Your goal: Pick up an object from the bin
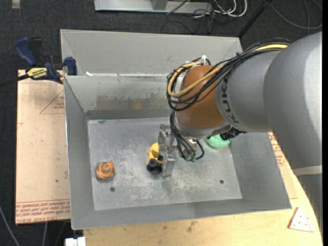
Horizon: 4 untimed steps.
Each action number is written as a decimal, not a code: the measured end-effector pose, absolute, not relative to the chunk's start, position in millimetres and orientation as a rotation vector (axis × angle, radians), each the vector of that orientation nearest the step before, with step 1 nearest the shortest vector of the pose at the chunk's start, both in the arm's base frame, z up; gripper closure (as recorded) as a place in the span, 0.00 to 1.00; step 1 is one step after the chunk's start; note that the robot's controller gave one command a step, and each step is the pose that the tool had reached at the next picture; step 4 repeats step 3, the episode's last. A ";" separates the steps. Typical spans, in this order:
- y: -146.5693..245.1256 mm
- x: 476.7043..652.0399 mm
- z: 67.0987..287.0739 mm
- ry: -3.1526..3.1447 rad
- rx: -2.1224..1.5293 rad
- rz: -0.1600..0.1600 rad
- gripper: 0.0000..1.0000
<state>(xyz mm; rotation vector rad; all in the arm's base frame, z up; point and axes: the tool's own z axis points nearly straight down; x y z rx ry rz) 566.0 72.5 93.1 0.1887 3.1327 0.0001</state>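
Much bare bin floor (128,188) surrounds the gripper (167,163), low mid-bin beside a yellow-and-black toy (154,157) — its opening cannot be told.

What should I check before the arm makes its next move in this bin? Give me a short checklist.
1. Gripper down near the middle of the bin floor: ok.
2. Yellow and black toy right beside the gripper, on its left in the view: ok.
3. Toy actually held: cannot tell.
4. Orange object well apart, at the floor's left: ok.
5. Green object partly hidden under the arm, clearance: cannot tell.
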 end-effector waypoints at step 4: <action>82.7 554.1 213.2 3.079 0.607 0.002 1.00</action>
